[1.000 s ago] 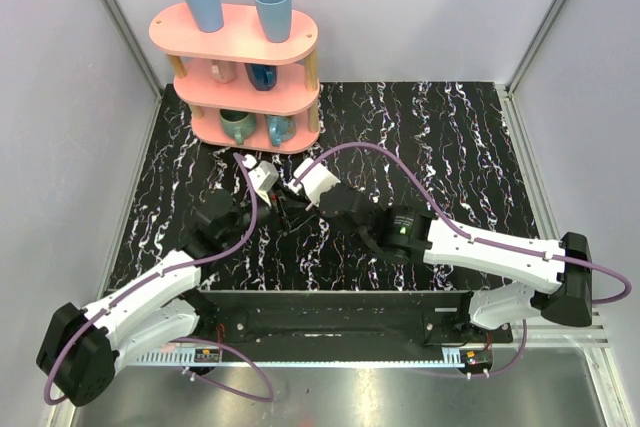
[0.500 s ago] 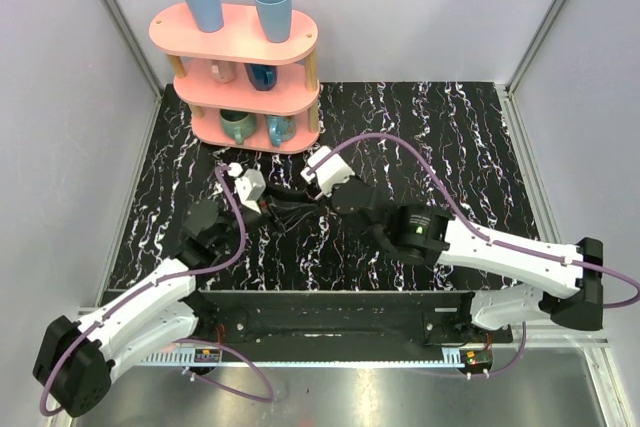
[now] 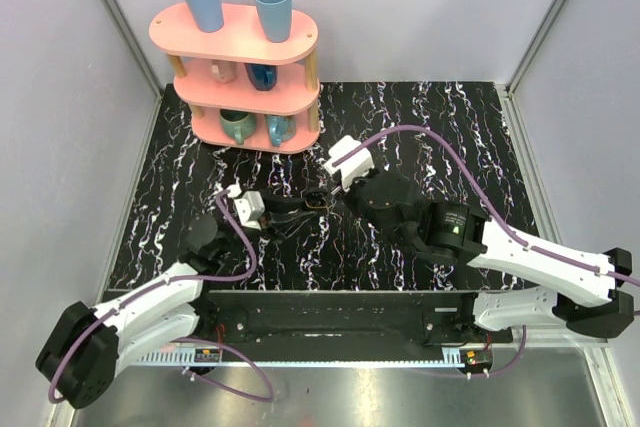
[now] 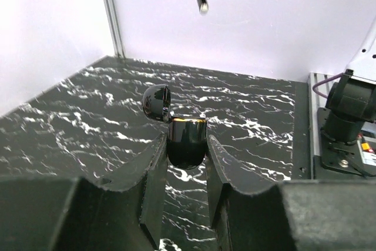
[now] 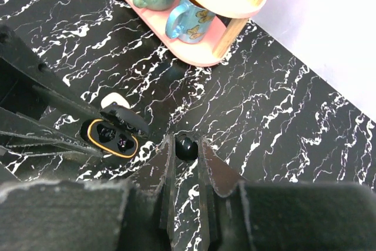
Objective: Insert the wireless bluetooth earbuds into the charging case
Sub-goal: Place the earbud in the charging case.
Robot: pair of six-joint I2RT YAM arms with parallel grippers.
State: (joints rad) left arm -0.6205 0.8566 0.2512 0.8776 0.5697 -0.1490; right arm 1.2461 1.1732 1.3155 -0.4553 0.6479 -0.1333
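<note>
Left gripper (image 3: 304, 208), clamping the charging case (image 3: 318, 199), now lies lower, still pointing right. Right gripper (image 3: 335, 194), pinching an earbud (image 5: 186, 145), has shifted rightward and farther back.

case (image 4: 187, 139): lower body hidden between left fingers (image 4: 154, 171), wells unseen from left wrist | bud (image 5: 187, 146): mostly hidden between right fingers (image 5: 166, 163) | right fingers: cut off by top edge in left wrist view | shelf (image 5: 205, 51): upper tiers cut off in right wrist view | top view: case and bud too small to tell

White links (image 3: 545, 259), black joints (image 3: 450, 230), purple cables (image 3: 420, 132), black pincer fingers (image 4: 154, 180).
</note>
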